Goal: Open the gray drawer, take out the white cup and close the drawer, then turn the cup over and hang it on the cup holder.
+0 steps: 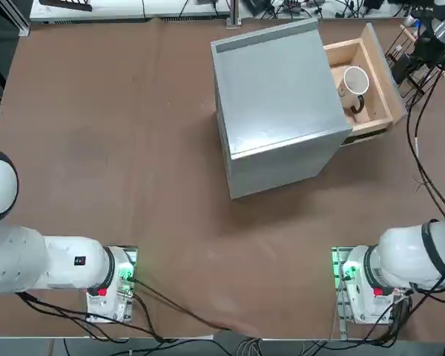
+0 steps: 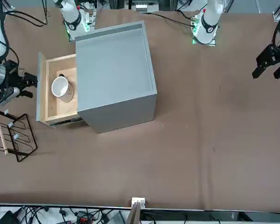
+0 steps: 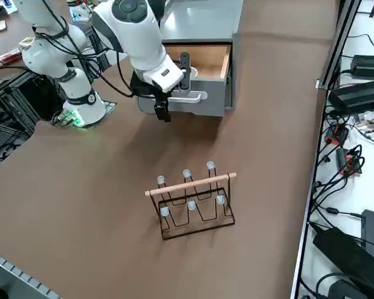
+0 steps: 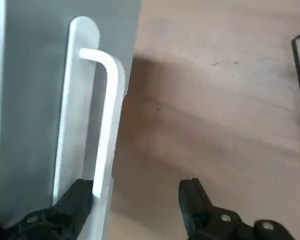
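The pincer [image 4: 136,187] is wide open with nothing between its fingers, and hangs just outside the front of the drawer [image 1: 383,70], by the handle [image 4: 110,115]. One finger overlaps the handle in the wrist view; I can't tell whether they touch. The drawer stands pulled out of the cabinet [image 1: 278,89], which is on the pincer's far side, beyond the drawer front.

The cup [image 1: 352,85] is in there, past that front from the pincer, the only thing I can see in the pale wooden tray. It seems to stand on one end, though I can't tell which. I'd expect it to be light but hard, slick and chippable, with no give to a squeeze. I'd take it across the body or by its dark ear, gently, and lift it clear of the wooden walls before swinging away; a knock there might chip it. The holder [image 3: 193,199] is on the table near the pincer, on the side away from the cabinet, no cup on its pegs.
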